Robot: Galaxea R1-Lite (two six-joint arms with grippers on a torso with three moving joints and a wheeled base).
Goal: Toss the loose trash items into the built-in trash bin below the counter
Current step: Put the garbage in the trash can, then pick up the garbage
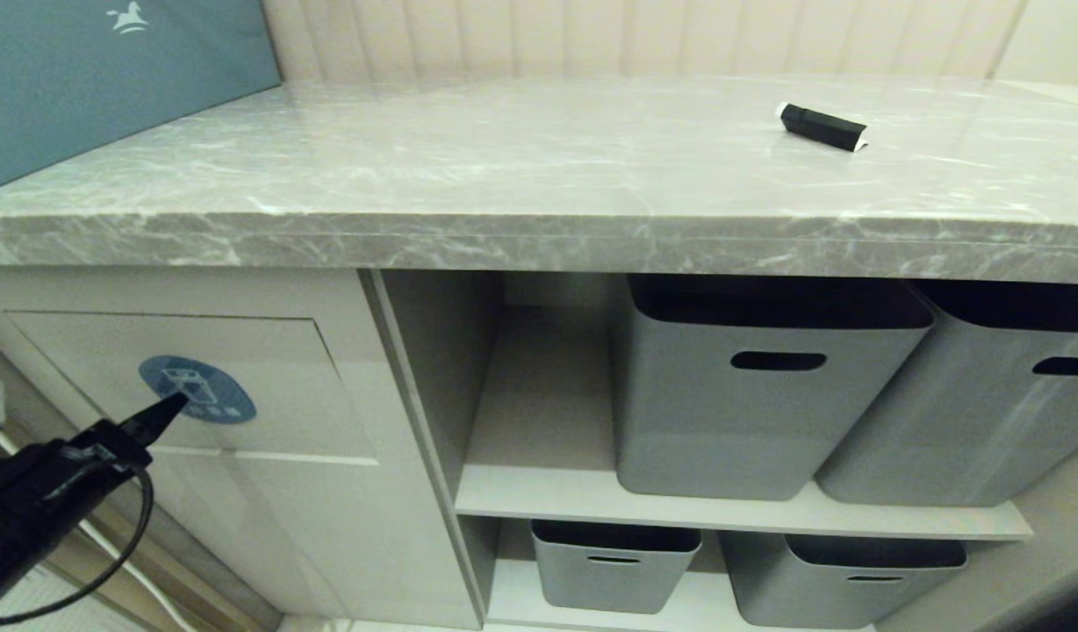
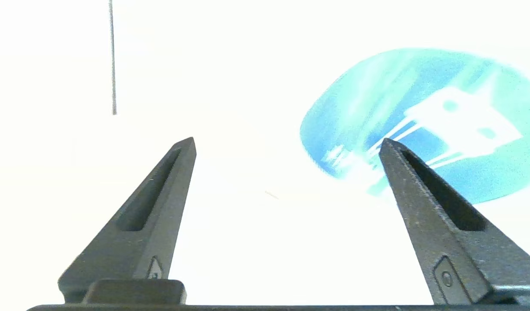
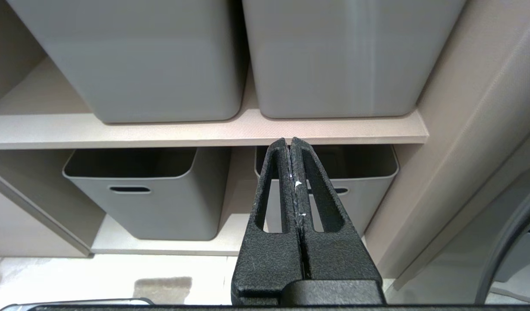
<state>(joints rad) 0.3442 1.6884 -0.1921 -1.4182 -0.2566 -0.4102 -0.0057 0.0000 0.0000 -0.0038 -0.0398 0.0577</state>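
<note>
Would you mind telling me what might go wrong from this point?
1. The slim black wrapper with a white end lies far along the grey marble-look counter, so it may be missed.
2. The left gripper, open and empty, points at the beige bin flap's round blue sticker; its fingers could strike the panel.

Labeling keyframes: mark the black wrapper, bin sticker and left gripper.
black wrapper (image 1: 822, 126), head view, middle of its black body.
bin sticker (image 1: 207, 391), head view, blue centre.
left gripper (image 2: 287, 144), left wrist view, midway between the open fingertips.
</note>
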